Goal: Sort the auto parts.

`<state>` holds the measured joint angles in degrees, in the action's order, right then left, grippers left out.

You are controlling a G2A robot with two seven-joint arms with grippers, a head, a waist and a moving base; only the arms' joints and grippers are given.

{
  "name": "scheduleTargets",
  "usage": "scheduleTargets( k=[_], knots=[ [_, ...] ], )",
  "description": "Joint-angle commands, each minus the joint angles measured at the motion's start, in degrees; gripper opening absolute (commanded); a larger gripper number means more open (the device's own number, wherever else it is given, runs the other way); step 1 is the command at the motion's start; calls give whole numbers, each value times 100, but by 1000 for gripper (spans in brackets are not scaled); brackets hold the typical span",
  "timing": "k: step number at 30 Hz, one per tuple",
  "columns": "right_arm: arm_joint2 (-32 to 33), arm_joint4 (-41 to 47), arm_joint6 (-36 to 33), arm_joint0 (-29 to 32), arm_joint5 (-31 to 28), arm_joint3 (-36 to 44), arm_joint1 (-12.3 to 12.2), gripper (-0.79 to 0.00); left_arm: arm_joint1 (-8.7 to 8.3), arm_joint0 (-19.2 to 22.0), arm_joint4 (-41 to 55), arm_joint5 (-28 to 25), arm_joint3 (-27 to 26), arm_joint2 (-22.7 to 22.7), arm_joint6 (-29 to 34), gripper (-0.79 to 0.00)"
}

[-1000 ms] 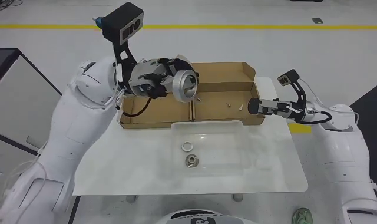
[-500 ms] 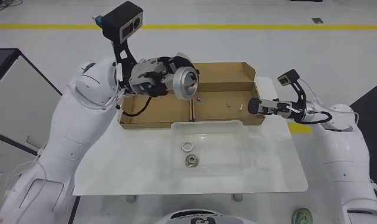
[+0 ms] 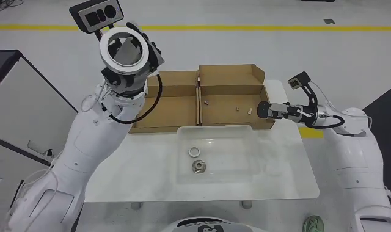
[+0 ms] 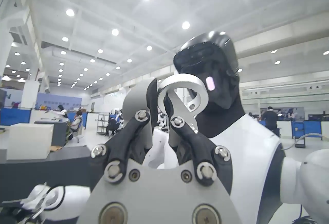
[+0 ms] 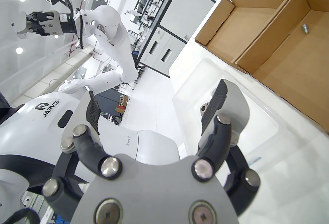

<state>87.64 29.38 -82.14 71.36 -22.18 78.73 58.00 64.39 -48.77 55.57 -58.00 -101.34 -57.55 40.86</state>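
Note:
My left gripper (image 4: 160, 101) is raised high above the table's left side, close under the top camera, and is shut on the rim of a silver ring clamp (image 4: 185, 82), which looms large in the top view (image 3: 104, 49). My right gripper (image 3: 264, 109) hangs open and holds nothing at the front right corner of the right cardboard box (image 3: 235, 79); its ribbed fingers (image 5: 214, 104) stand wide apart. A clear tray (image 3: 244, 165) in front of the boxes holds a white ring (image 3: 193, 151) and a metal part (image 3: 198, 166).
The left cardboard box (image 3: 168, 104) adjoins the right one at the table's back. Small bolts (image 3: 236, 108) lie on the right box's floor; one bolt (image 5: 304, 28) appears in the right wrist view. A light grey cabinet (image 3: 12, 104) stands left of the table.
The left arm has swung up from over the boxes' dividing wall to high above the table's left side, carrying the ring clamp. The right arm has stayed still.

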Motion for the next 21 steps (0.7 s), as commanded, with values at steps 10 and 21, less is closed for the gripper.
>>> scheduleTargets(
  k=[10,21],
  knots=[
    [0,0,0,0,0,0,0,0,125,-58,-686,118,441,-278,553,-785],
    [0,0,0,0,0,0,0,0,128,-183,-2764,577,293,-667,199,-785]
  ],
)
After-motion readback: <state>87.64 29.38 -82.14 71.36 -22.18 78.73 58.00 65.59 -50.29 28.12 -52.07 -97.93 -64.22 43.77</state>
